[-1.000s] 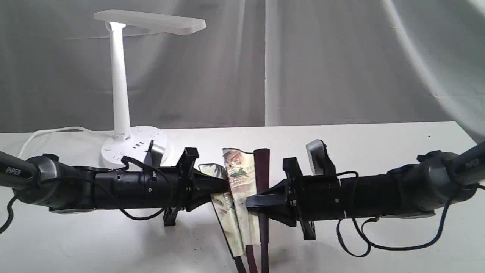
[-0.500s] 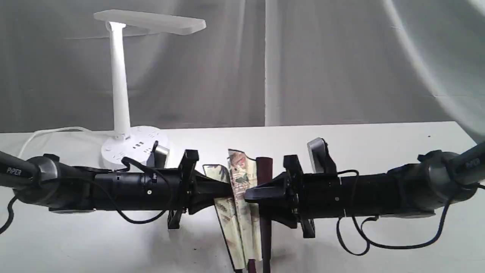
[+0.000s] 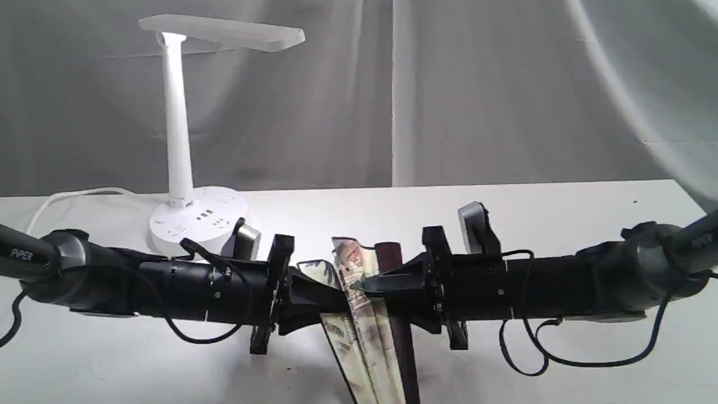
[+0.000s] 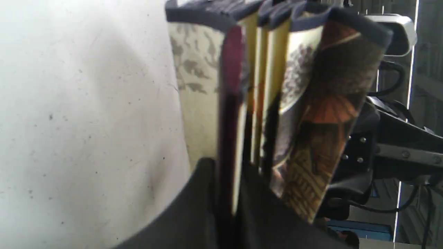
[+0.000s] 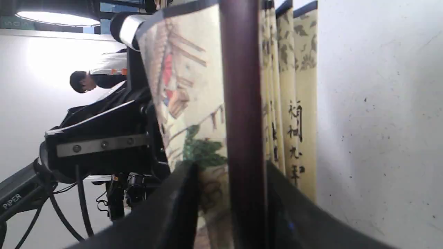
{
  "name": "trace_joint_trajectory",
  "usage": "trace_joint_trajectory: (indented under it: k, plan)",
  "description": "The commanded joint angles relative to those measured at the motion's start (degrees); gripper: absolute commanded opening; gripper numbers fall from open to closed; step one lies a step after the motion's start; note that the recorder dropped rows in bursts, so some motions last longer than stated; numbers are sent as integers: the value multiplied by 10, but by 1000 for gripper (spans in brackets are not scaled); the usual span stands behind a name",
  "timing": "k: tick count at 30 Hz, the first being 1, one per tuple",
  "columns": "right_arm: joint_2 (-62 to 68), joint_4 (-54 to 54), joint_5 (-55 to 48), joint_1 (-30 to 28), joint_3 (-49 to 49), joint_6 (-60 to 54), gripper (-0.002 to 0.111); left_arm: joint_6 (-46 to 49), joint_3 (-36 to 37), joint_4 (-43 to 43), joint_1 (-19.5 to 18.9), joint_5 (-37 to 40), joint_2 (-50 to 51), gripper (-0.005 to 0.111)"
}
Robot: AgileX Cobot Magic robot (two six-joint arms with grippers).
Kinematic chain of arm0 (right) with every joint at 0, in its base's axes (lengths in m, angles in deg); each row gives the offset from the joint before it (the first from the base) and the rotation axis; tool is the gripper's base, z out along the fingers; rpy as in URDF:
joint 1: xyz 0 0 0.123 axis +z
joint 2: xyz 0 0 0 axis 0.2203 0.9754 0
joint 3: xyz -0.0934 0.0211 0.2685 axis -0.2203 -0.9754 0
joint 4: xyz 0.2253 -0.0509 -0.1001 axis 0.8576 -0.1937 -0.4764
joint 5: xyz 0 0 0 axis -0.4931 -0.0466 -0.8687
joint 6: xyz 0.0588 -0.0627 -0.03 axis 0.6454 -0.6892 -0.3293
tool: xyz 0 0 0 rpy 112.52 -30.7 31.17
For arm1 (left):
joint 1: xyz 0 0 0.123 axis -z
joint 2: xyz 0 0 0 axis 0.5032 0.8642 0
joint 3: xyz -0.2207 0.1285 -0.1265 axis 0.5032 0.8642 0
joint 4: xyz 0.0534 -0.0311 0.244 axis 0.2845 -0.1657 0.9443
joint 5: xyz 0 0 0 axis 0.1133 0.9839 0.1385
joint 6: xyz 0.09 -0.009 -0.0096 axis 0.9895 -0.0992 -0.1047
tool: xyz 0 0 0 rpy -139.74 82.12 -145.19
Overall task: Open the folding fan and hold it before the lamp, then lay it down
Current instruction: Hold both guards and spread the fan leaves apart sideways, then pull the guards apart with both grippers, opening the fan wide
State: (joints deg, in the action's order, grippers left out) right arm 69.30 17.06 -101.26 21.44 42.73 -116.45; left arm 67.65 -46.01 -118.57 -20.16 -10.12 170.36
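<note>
The folding fan point(image 3: 359, 314) stands nearly closed between both arms at the table's front middle, a few cream painted folds showing beside a dark maroon outer rib point(image 3: 395, 314). My left gripper point(image 3: 328, 300) is shut on the fan's left outer rib point(image 4: 230, 114). My right gripper point(image 3: 373, 289) is closing on the maroon right rib point(image 5: 242, 103). The fan's leaf point(image 5: 187, 97) shows a village scene, and the black edging point(image 4: 273, 14) runs along its end. The white lamp point(image 3: 179, 129) stands at the back left, behind the left arm.
The lamp's round base with sockets point(image 3: 196, 216) and its white cord point(image 3: 73, 196) lie on the white table point(image 3: 561, 207). A grey curtain point(image 3: 449, 90) hangs behind. Black cables point(image 3: 533, 353) dangle under the right arm.
The left gripper has come a little closer to the right one, which has opened partway. The fan has tilted, its top leaning left and its lower end swinging right.
</note>
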Motion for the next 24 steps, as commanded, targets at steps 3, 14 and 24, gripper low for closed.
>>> trace_joint_trajectory:
  k: [3, 14, 24]
  plan:
    - [-6, 18, -11, -2, 2, -7, 14, -7, 1, 13, 6, 15, 0, 0]
    - [-6, 18, -11, -2, 2, 8, 0, -20, 1, 1, 4, 15, 0, 0]
    - [-6, 18, -11, -39, -1, 9, 0, -27, 1, 2, -12, 16, 0, 0]
